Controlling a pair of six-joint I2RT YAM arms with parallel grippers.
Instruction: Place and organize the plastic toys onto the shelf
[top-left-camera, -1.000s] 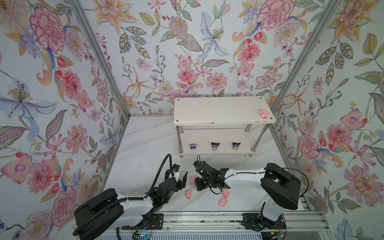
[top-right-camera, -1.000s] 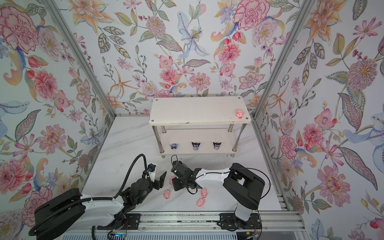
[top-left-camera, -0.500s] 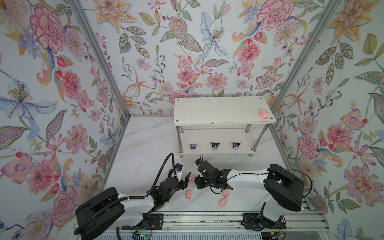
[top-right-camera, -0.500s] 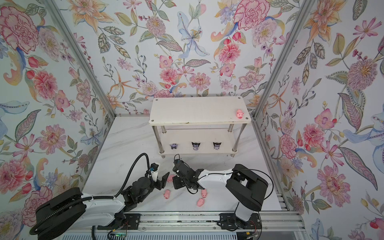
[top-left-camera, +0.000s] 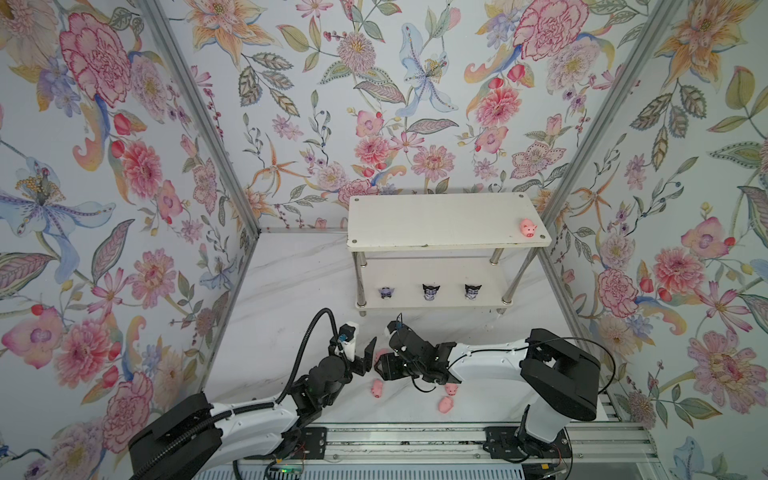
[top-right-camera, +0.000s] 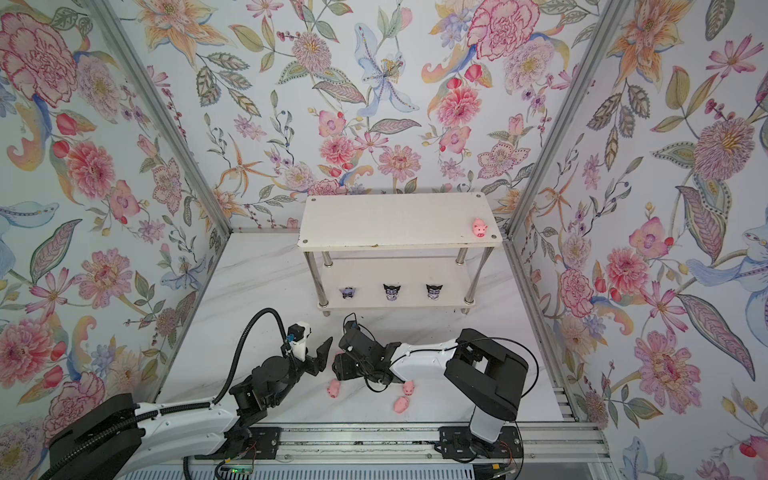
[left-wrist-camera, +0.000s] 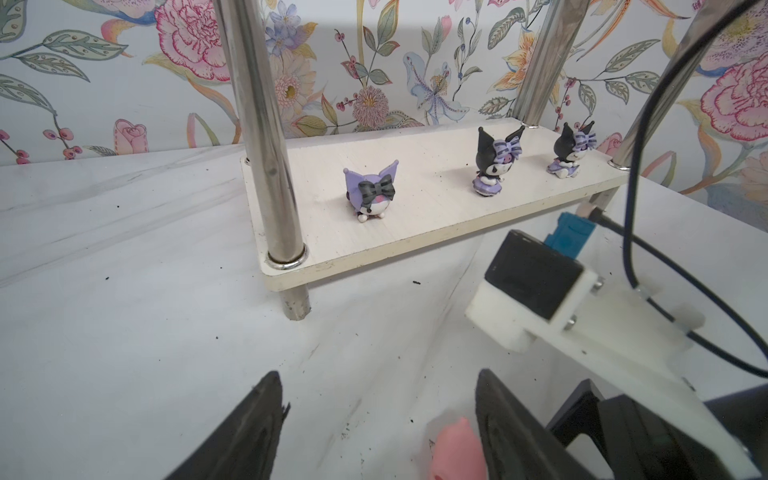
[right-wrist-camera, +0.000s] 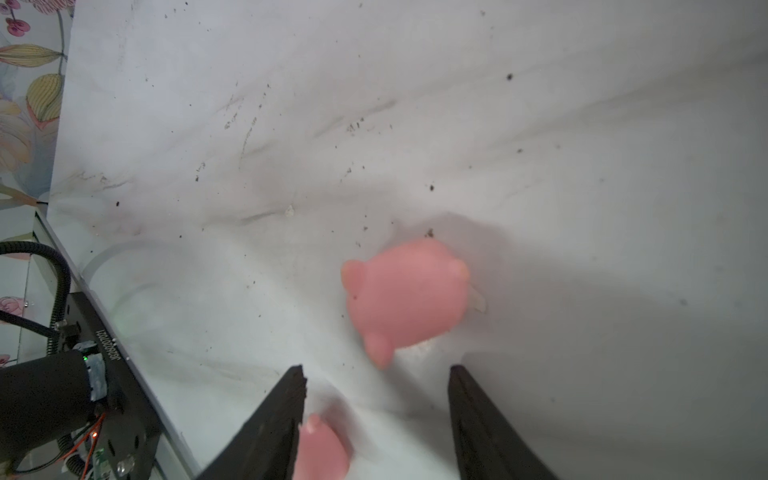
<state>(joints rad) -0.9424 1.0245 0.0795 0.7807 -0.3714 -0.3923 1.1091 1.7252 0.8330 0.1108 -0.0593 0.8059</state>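
Observation:
The white shelf (top-left-camera: 436, 216) stands at the back. One pink pig (top-left-camera: 528, 227) sits on its top board, and three purple figurines (left-wrist-camera: 372, 195) (left-wrist-camera: 494, 162) (left-wrist-camera: 572, 151) line the lower board. Three pigs (top-left-camera: 377, 388) (top-left-camera: 451, 388) (top-left-camera: 444, 404) lie on the table. A fourth pig (top-left-camera: 380, 356) lies partly hidden between the two grippers. My left gripper (left-wrist-camera: 376, 380) is open, this pig (left-wrist-camera: 457, 451) lying by one finger. My right gripper (right-wrist-camera: 376, 370) is open too. A pig (right-wrist-camera: 322, 453) lies against one of its fingers and another pig (right-wrist-camera: 405, 299) just ahead.
The right arm's wrist camera block (left-wrist-camera: 532, 286) and its cable (left-wrist-camera: 636, 232) sit close beside my left gripper. A chrome shelf leg (left-wrist-camera: 266, 137) stands ahead of it. Flowered walls enclose the marble table (top-left-camera: 291, 299). A metal rail (top-left-camera: 415, 436) runs along the front edge.
My right gripper has gone from shut to open. The right gripper has moved left, closer to the left gripper and the pig between them.

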